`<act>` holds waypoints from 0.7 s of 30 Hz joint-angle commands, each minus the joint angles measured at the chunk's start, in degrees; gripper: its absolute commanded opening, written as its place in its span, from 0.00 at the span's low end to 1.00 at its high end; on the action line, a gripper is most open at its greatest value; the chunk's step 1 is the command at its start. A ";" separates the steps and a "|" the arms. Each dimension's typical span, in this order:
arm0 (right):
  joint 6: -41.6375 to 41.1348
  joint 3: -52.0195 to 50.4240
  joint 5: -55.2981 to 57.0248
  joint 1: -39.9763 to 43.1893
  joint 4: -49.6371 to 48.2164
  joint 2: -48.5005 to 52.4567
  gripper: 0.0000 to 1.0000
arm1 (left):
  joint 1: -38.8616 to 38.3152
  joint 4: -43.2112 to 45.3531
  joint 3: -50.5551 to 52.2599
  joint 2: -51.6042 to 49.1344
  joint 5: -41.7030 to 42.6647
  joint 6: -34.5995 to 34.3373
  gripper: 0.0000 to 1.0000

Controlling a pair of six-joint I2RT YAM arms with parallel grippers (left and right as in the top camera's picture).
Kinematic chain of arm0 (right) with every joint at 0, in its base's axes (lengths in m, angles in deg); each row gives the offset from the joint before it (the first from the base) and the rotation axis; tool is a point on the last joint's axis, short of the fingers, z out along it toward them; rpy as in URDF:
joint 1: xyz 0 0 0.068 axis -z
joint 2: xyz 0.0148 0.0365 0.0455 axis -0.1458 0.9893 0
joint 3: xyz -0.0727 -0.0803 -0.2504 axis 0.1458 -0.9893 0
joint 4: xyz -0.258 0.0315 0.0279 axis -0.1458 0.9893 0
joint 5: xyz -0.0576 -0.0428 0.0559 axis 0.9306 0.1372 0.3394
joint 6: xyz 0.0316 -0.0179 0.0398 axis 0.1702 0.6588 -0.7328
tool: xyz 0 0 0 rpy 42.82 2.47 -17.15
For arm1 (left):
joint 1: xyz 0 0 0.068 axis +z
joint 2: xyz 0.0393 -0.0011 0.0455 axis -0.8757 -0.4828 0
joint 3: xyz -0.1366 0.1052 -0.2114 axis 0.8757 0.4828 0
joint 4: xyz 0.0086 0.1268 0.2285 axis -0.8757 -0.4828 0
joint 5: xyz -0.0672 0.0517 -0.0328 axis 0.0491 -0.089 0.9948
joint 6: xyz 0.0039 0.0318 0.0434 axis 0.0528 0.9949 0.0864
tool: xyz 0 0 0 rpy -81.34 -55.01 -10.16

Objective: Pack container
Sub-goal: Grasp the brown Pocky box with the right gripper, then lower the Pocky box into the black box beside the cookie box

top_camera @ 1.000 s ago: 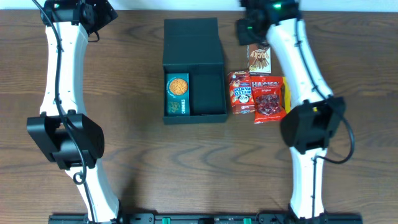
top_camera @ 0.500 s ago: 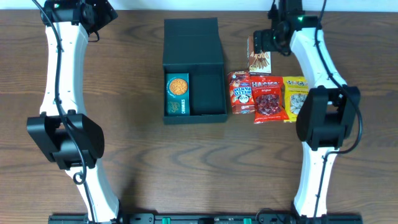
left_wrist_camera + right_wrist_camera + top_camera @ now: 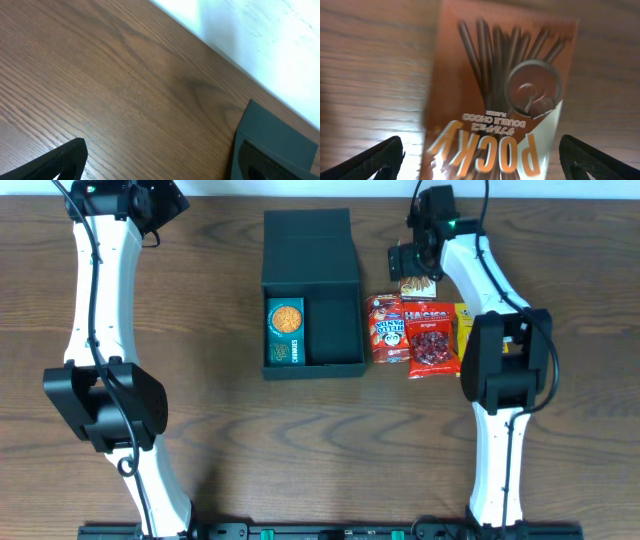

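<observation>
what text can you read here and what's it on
"POCKY", upside down, on brown box
"DOUBLE CHOCO" on same box
"HELLO PANDA" on red packet
heading on red bag: starts "HA", rest too blurred
print on teal carton: too small
yellow bag: mostly hidden, unreadable

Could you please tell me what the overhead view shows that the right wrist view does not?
Only overhead: the open container, a teal carton inside it, snack packets beside it. Only right wrist: the "double choco" print on the Pocky box, framed by the spread fingers of the right tool. Both: that box lying on the wooden table under the right tool.
</observation>
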 commanded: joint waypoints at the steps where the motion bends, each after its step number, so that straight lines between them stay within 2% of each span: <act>1: -1.49 -0.39 1.49 0.00 -0.15 0.94 0.99 | 0.07 -0.22 0.20 0.04 0.04 -0.26 0.98; 8: -1.49 -0.39 1.44 -0.26 0.33 2.29 0.99 | 0.07 -0.22 0.20 0.04 0.04 -0.26 0.97; 10: -1.49 -0.37 1.44 -0.46 0.31 2.29 0.94 | 0.07 -0.20 0.20 0.04 0.04 -0.26 0.98; 14: -1.53 -0.37 -0.17 -0.68 0.35 2.29 0.75 | 0.07 -0.17 0.20 0.04 0.04 -0.26 0.97; 21: -1.97 0.37 -0.68 -0.81 1.18 1.62 0.71 | 0.07 -0.20 0.20 0.04 0.04 -0.26 0.98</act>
